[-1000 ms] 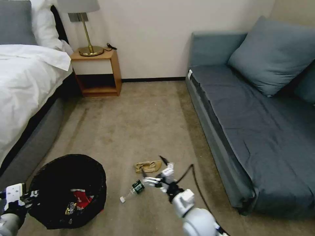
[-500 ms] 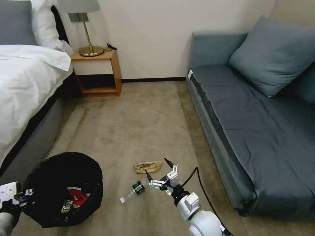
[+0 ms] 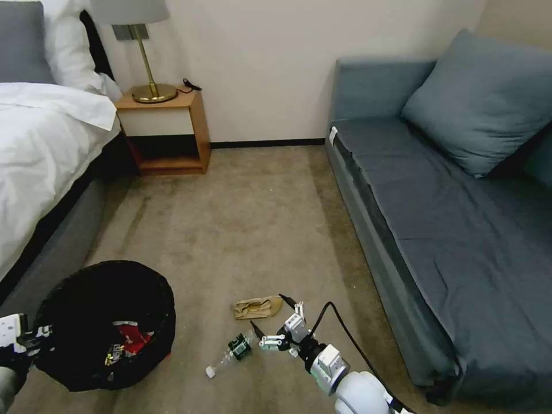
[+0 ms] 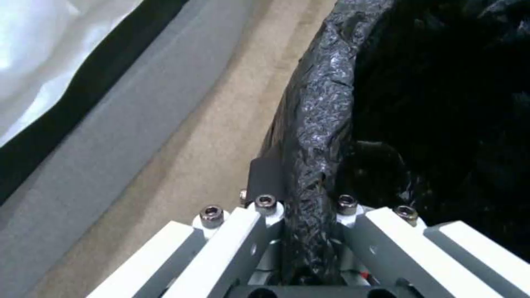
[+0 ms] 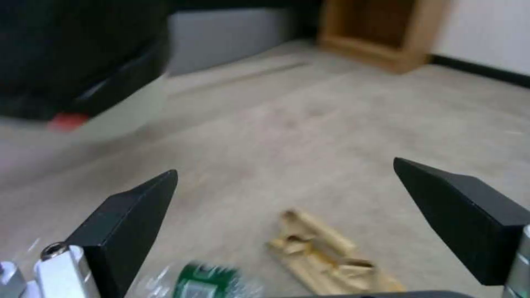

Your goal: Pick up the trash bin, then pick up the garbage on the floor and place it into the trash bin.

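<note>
Left gripper pinching trash bin rim

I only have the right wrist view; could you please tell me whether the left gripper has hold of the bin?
Observer: Yes, the left gripper is clamped on the rim of the bin, one finger inside, one outside.
Operator: Thank you. Is anything in the bin?
Observer: A red-white packet lies inside it.
Operator: And which way does the bottle point?
Observer: The bottle lies with its white cap toward the robot, just left of the open right gripper.
</note>
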Controlling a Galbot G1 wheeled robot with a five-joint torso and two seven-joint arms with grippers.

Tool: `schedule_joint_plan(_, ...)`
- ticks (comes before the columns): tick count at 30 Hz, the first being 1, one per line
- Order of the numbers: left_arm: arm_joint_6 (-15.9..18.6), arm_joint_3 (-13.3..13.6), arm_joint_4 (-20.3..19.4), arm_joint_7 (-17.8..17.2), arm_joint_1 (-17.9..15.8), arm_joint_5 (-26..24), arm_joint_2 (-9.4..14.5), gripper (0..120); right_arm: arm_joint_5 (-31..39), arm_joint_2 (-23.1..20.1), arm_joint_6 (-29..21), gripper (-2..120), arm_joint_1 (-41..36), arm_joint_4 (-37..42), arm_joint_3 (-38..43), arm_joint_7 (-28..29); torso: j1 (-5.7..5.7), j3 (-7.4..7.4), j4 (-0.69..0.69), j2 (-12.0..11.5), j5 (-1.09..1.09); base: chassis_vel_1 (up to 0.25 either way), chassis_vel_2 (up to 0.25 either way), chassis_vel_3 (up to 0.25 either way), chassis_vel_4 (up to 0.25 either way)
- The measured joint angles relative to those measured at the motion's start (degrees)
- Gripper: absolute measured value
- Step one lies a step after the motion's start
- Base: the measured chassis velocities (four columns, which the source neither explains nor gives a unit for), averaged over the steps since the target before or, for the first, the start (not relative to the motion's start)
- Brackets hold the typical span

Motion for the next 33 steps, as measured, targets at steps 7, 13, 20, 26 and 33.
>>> schedule_joint_plan(7, 0.51, -1.49, 1.49, -0.01, -0.77, -0.97, 1.24, 4, 0.6, -0.41, 0.26, 100, 11.75, -8.63, -9.68, -9.13, 0.0, 0.0, 0.0, 0.0, -0.01, 0.0, 0.0, 0.0, 0.0)
schedule_joint_plan(13, 0.82, -3.57, 0.87, -0.02, 0.42, -1.81, 1.24, 4, -1.02, 0.96, 1.1, 100, 24.0, -17.97, -20.77, -13.7, 0.0, 0.0, 0.0, 0.0, -0.01, 0.0, 0.0, 0.0, 0.0)
schedule_joint_plan(20, 0.87, -4.32, -1.73, -0.02, 1.24, -1.8, 0.4, 4, -1.75, 3.95, 1.64, 100, 32.93, -25.73, -31.46, -15.18, 0.0, 0.01, 0.01, 0.0, -0.01, 0.0, 0.0, 0.0, 0.0)
schedule_joint_plan(26, 1.19, -3.82, -2.41, -0.04, 0.71, -1.8, 0.05, 4, -2.03, 6.16, 2.03, 100, 35.47, -30.39, -35.13, -14.56, 0.0, 0.01, 0.0, 0.0, 0.0, 0.0, 0.0, 0.0, 0.0)
schedule_joint_plan(33, 1.71, -3.34, -2.3, -0.19, -0.38, -2.07, -0.19, 4, -4.8, 8.83, 3.92, 100, 37.21, -37.14, -37.18, -14.43, 0.0, 0.0, -0.01, 0.0, 0.0, 0.0, 0.0, 0.0, 0.0)
